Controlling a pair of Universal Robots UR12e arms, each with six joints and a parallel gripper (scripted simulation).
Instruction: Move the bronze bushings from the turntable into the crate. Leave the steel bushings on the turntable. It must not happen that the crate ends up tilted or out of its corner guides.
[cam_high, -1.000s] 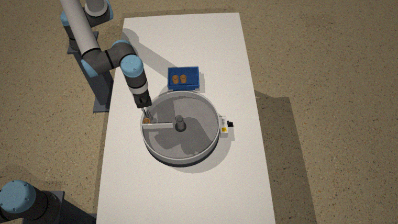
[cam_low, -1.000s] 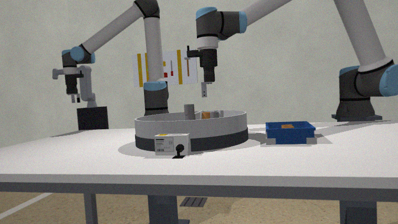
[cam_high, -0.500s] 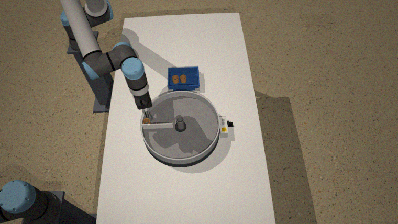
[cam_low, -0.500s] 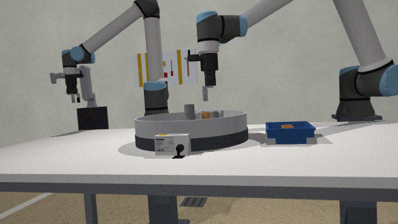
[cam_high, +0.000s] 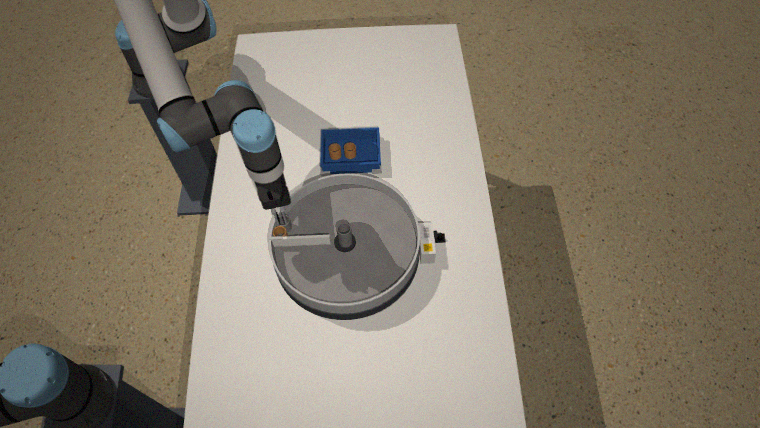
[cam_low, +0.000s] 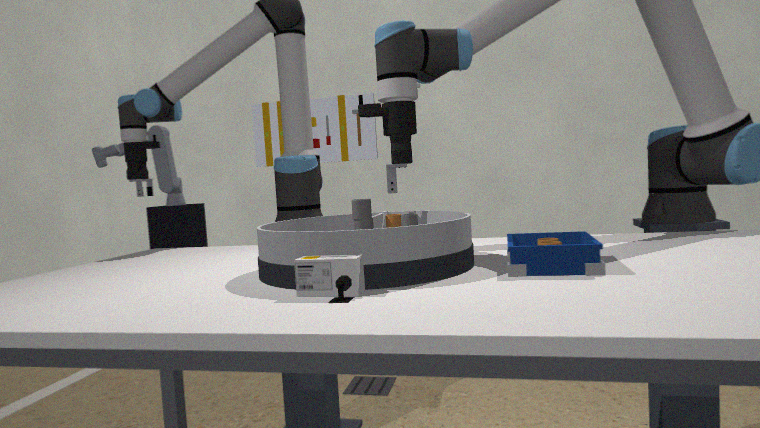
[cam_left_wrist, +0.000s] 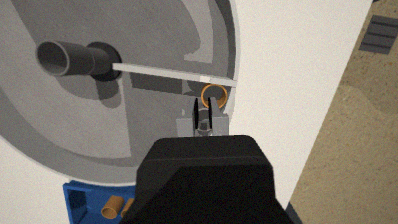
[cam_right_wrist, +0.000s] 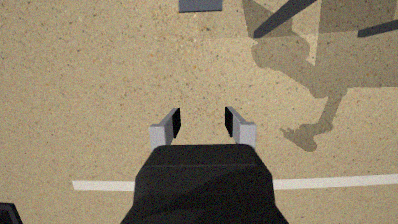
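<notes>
Two bronze bushings (cam_high: 335, 151) (cam_low: 548, 241) (cam_left_wrist: 113, 207) are in the crate (cam_high: 349, 167) (cam_low: 555, 260) (cam_left_wrist: 95, 187); one bronze bushing (cam_high: 279, 228) (cam_low: 393, 220) (cam_left_wrist: 210, 84) is left. Left gripper (cam_high: 280, 216) (cam_low: 391, 191) (cam_left_wrist: 203, 112): open a bit; right gripper (cam_low: 144, 191) (cam_right_wrist: 202, 122): wide; both empty.

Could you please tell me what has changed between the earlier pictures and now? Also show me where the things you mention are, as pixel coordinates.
The left gripper (cam_high: 280, 217) (cam_low: 391, 192) (cam_left_wrist: 203, 107) has come down slightly over the turntable (cam_high: 345, 306) (cam_low: 319, 244) (cam_left_wrist: 237, 55). Nothing was visibly taken hold of or let go. The bronze bushing on the turntable (cam_high: 289, 234) (cam_low: 393, 220) (cam_left_wrist: 205, 95), the crate (cam_high: 349, 167) (cam_low: 555, 260) (cam_left_wrist: 67, 200) with two bronze bushings inside, and the right gripper (cam_low: 144, 195) (cam_right_wrist: 202, 116) stayed as they were.
</notes>
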